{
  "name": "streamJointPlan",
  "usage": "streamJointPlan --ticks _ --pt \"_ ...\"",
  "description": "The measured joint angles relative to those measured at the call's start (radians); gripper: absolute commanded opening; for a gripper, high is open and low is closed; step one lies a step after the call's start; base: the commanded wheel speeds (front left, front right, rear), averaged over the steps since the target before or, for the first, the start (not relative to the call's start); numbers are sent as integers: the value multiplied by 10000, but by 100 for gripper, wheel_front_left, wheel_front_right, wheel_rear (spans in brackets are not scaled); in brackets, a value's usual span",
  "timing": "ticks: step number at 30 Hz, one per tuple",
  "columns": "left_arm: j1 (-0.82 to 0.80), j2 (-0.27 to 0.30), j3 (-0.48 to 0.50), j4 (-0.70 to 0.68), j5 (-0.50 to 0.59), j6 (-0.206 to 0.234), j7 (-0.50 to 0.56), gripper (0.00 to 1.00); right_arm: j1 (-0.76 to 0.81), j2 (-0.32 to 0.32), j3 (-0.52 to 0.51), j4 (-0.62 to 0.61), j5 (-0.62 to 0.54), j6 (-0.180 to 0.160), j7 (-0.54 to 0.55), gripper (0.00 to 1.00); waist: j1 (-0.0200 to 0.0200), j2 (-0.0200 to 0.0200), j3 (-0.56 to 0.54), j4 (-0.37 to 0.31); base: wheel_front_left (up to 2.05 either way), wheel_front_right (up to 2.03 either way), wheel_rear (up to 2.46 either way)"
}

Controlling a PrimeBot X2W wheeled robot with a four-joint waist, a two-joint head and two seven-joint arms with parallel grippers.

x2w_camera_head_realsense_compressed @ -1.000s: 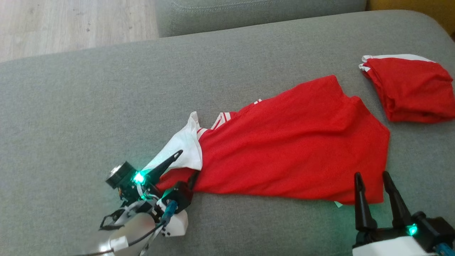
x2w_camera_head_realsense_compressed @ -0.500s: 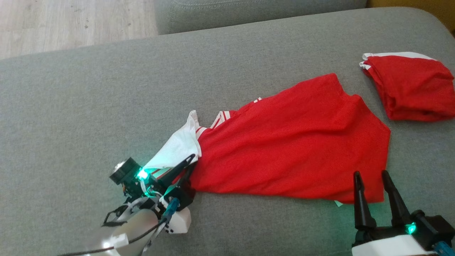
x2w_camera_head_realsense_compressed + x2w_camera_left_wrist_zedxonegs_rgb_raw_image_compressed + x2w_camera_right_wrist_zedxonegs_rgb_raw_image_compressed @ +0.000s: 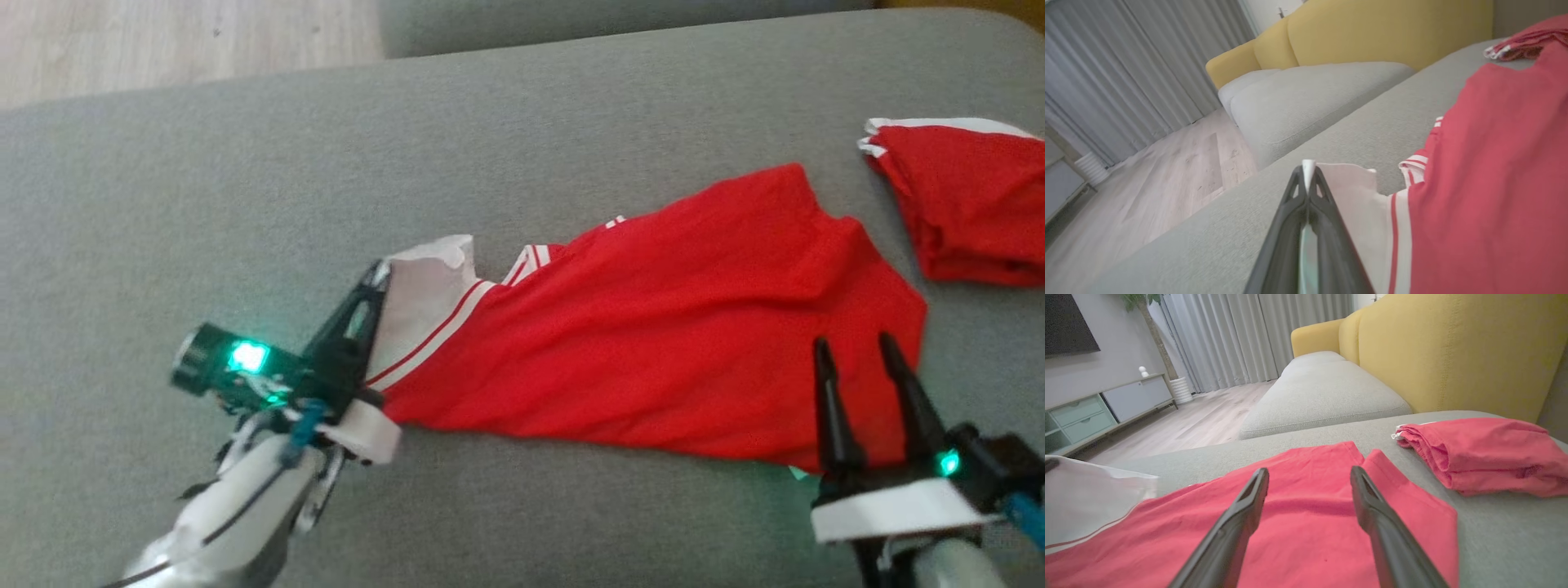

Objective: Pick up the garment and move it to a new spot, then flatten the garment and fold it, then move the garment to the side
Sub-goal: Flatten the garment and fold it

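Pinches the white sleeve edge (image 3: 1349, 196) of the red garment (image 3: 653, 351) between the left gripper's (image 3: 380, 269) closed fingers. Has that garment stretched over the grey cushion (image 3: 245, 180) from those fingers to beneath the right gripper (image 3: 852, 341). Holds the right fingers spread, empty. Shows a second folded garment (image 3: 963, 204) beyond the right fingertips.

The right claw (image 3: 1309, 471) hangs low over a red garment (image 3: 1306, 539), its two dark fingers (image 3: 1237, 522) spread wide with nothing between them. The garment lies spread on a grey sofa seat (image 3: 1506, 539), its white end (image 3: 1086, 498) at the left. A folded red garment (image 3: 1486, 457) sits apart at the right. Beyond are a second grey cushion (image 3: 1323, 400), a yellow backrest (image 3: 1453, 347), a wooden floor (image 3: 1200, 424) and grey curtains (image 3: 1229, 339)
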Motion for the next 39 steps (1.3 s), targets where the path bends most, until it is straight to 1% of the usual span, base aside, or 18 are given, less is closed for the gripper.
streamJointPlan --ticks 3,5,9,14,16,19,21,22,23,28,29,30,31,33,35,39 --pt "410 326 581 -796 -349 -4 0 0 -608 -594 159 756 159 0 6 100 0 0 163 209 0 0 0" --pt "538 447 872 -1154 -487 -8 -10 0 -1159 -1116 334 1340 307 0 468 100 0 0 286 349 0 0 0" --pt "529 594 1225 -1561 -548 -19 -12 0 -2661 -2113 625 1814 922 0 2209 100 1 0 575 570 0 0 0" --pt "520 594 1457 -1816 -546 -111 -13 0 -4431 -3440 945 2201 2236 0 4531 100 1 0 982 784 0 0 0" --pt "517 591 1480 -1845 -545 -184 -13 0 -4908 -3816 1110 2410 2849 0 5463 100 1 0 1146 857 0 0 0" --pt "492 564 1498 -1898 -543 -274 -13 0 -5395 -4111 1174 2811 3486 0 6619 100 2 0 1385 973 0 0 0" --pt "424 525 1509 -1931 -497 -309 -13 0 -5581 -4228 1187 3051 3873 0 7223 100 1 0 1531 1067 0 0 0" --pt "424 525 1509 -1931 -497 -309 -13 0 -5581 -4228 1187 3051 3873 0 7223 100 1 0 1531 1067 0 0 0" --pt "283 470 1517 -1935 -445 -376 -13 0 -5640 -4332 1260 3237 4148 0 7722 100 1 0 1657 1186 0 0 0" --pt "45 353 1578 -1931 -343 -474 -13 0 -5696 -4362 1338 3563 4393 0 8184 100 1 0 1861 1407 0 0 0" --pt "43 328 1626 -1916 -343 -548 -13 0 -5704 -4353 1354 3603 4579 0 8374 72 1 0 1894 1448 0 0 0" --pt "44 299 1670 -1896 -341 -566 -13 0 -5720 -4357 1352 3603 4777 0 8573 16 0 0 1917 1478 0 0 0" --pt "44 268 1730 -1883 -322 -591 -13 0 -5748 -4378 1354 3578 4926 0 8705 0 -1 0 1936 1499 0 0 0" --pt "43 222 1783 -1858 -238 -627 -13 0 -5754 -4387 1423 3448 5202 0 8840 0 0 0 1958 1520 0 0 0" --pt "43 192 1824 -1848 -180 -627 -13 0 -5746 -4385 1593 3225 5369 0 8608 0 -1 0 1956 1504 0 0 0" --pt "48 186 2042 -1931 6 -633 -13 0 -5799 -4414 1837 2869 5139 0 6995 0 0 0 1843 1404 0 0 0"
